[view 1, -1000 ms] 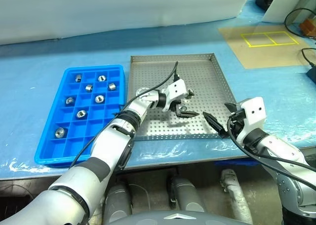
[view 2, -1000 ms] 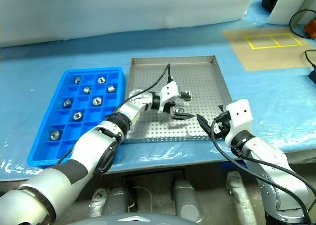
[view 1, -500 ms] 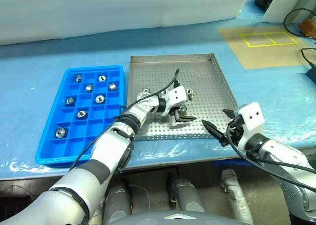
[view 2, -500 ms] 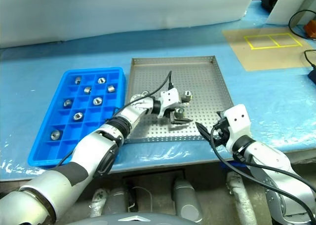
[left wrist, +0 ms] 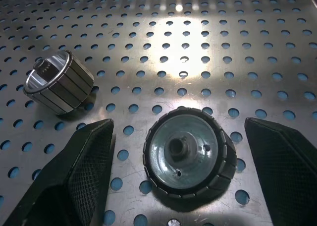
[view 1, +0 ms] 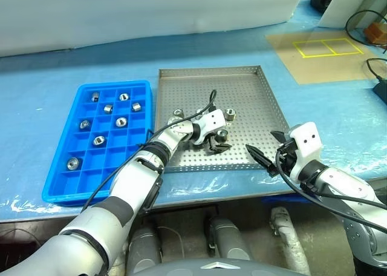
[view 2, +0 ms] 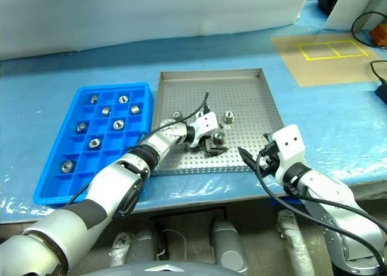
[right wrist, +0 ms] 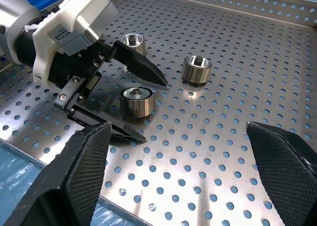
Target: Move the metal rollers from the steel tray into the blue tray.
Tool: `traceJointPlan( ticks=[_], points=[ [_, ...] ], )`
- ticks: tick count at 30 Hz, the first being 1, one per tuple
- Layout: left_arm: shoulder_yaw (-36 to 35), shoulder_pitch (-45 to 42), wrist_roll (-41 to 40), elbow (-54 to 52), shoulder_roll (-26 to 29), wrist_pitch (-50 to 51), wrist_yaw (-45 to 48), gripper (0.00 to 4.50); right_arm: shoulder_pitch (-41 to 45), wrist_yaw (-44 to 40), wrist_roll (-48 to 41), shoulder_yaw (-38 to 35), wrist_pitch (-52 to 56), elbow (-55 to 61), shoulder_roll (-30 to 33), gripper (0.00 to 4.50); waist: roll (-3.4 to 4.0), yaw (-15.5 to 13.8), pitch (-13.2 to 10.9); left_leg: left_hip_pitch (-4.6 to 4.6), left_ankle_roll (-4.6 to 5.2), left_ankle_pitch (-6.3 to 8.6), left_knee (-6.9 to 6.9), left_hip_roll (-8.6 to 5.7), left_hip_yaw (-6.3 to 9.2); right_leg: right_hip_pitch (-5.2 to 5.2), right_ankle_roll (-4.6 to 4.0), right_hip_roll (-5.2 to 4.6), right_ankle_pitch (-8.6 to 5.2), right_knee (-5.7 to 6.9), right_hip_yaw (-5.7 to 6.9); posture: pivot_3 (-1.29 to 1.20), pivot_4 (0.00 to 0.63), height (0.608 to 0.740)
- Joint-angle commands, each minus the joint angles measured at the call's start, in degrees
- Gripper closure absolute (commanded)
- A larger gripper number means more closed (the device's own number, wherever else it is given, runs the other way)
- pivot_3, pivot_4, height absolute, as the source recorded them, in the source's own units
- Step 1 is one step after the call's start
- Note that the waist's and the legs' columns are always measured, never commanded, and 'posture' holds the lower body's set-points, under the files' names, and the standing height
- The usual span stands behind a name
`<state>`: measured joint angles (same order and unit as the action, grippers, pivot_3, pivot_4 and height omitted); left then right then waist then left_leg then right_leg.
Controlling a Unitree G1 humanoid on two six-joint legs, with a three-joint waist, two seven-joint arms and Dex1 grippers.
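Left pincer (right wrist: pixel 141 104) partly hides one roller (right wrist: pixel 136 101).

Steel tray (view 1: pixel 254 88), perforated, sits centre frame; three metal rollers (view 1: pixel 230 114) stand upright inside it; blue tray (view 1: pixel 60 185) at left holds eight rollers in separate compartments

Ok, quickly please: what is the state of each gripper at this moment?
Left gripper: open, fingers on either side of a roller in the steel tray, not gripping it.
Right gripper: open, holding nothing.
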<state>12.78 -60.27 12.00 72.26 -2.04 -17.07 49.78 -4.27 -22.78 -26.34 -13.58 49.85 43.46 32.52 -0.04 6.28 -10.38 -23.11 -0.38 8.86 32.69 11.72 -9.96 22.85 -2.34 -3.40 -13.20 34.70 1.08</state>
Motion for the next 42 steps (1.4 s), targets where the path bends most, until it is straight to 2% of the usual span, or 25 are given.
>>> traceJointPlan(
  ticks=[1,5,8,11,13,16,18,20,24,30,35,38,42],
  points=[
    [-0.11,0.93,-0.21,-0.41,-0.58,0.61,0.26,0.03,0.82,0.32,0.61,0.41,-1.39,0.21,0.37,0.00,0.01,0.14,0.01,0.00,0.00,0.00,0.01,0.00,0.00,-0.01,0.00,0.00,0.00,0.00,0.00,-0.66,0.150,0.740],
    [-0.06,1.50,-0.29,-0.72,-0.69,-0.03,0.54,0.03,0.94,0.44,1.04,0.84,-1.65,0.09,0.32,0.00,0.01,0.32,0.01,-0.02,0.03,0.02,0.03,-0.02,0.00,-0.02,0.00,-0.03,0.00,-0.01,0.00,-0.66,0.150,0.740],
    [-0.61,2.06,-1.26,-1.32,-0.47,-1.34,2.25,0.60,0.90,0.60,1.06,0.86,-1.81,0.00,0.17,0.00,0.02,0.50,0.01,-0.02,0.04,0.03,0.04,-0.02,0.00,-0.02,0.00,-0.03,0.00,-0.02,0.00,-0.66,0.150,0.740],
    [-0.60,1.58,-0.78,-1.14,-0.24,-0.38,0.03,1.57,0.95,0.59,1.05,1.03,-1.86,-0.05,0.19,0.00,0.02,0.70,0.01,-0.02,0.04,0.03,0.03,-0.01,0.00,-0.02,0.00,-0.03,0.00,-0.02,0.01,-0.66,0.150,0.740],
    [-0.54,1.45,-0.77,-1.04,-0.09,-0.77,0.59,1.57,1.05,0.56,1.13,1.11,-1.94,-0.20,0.25,0.00,0.02,0.84,0.01,-0.01,0.04,0.03,0.06,-0.02,0.00,-0.02,0.00,-0.03,0.00,-0.01,0.01,-0.66,0.150,0.740],
    [-0.85,1.72,-1.68,-1.54,-0.12,-1.61,3.36,2.15,1.35,0.69,1.48,1.33,-2.12,-0.62,0.31,0.00,0.02,0.88,0.01,-0.01,0.04,0.03,0.07,-0.01,0.00,-0.02,0.00,-0.02,0.00,-0.01,0.01,-0.65,0.150,0.740],
    [-0.40,1.63,-0.78,-1.26,-0.11,-1.11,1.43,2.62,1.64,0.69,1.61,1.41,-2.21,-0.96,0.30,0.00,0.02,0.88,0.02,-0.01,0.04,0.04,0.06,-0.01,0.00,-0.02,0.01,-0.02,0.00,-0.01,0.01,-0.65,0.150,0.740],
    [-0.58,1.60,-0.59,-1.11,0.07,-0.72,-0.11,2.62,1.78,0.61,1.71,1.50,-2.36,-1.21,0.20,0.00,0.03,0.87,0.02,-0.02,0.04,0.04,0.06,-0.01,0.00,-0.02,0.01,-0.03,0.00,-0.02,0.01,-0.64,0.150,0.740],
    [-3.09,1.83,-4.28,-2.91,0.58,-1.40,5.23,2.62,2.17,0.18,2.03,2.43,-2.67,-1.80,0.39,0.00,0.03,0.82,0.02,-0.02,0.04,0.04,0.05,-0.01,0.00,-0.01,0.01,-0.02,0.00,-0.02,0.02,-0.62,0.150,0.740],
    [-5.11,0.36,-4.91,-3.12,2.89,-1.61,0.53,2.62,4.55,-0.75,2.25,3.81,-3.51,-4.24,0.43,0.00,0.03,0.85,0.02,-0.02,0.04,0.04,0.05,-0.01,0.00,0.01,0.00,-0.01,0.00,-0.01,0.01,-0.58,0.150,0.740],
    [-8.73,-0.40,-8.90,-5.73,5.72,-1.83,2.87,2.62,8.20,-2.39,3.08,6.23,-5.13,-7.82,0.50,0.00,0.03,0.63,0.01,-0.05,0.04,0.04,0.01,0.01,0.01,0.05,0.00,0.00,0.00,0.00,0.02,-0.50,0.150,0.740],
    [-11.45,0.37,-12.58,-9.76,7.98,-0.90,5.45,2.62,11.28,-4.07,3.23,7.93,-6.67,-10.78,0.33,0.00,0.03,0.41,0.01,-0.08,0.05,0.03,-0.02,0.01,0.01,0.08,-0.01,-0.01,0.00,0.00,0.02,-0.44,0.150,0.740],
    [-14.03,5.41,-16.39,-22.05,12.58,2.17,5.46,2.62,19.88,-7.77,4.30,13.10,-10.65,-18.43,-1.29,0.00,0.06,-0.31,0.01,-0.04,0.17,-0.08,-0.06,0.04,0.03,0.14,-0.03,0.01,0.01,0.07,0.00,-0.30,0.150,0.740]
  ],
)
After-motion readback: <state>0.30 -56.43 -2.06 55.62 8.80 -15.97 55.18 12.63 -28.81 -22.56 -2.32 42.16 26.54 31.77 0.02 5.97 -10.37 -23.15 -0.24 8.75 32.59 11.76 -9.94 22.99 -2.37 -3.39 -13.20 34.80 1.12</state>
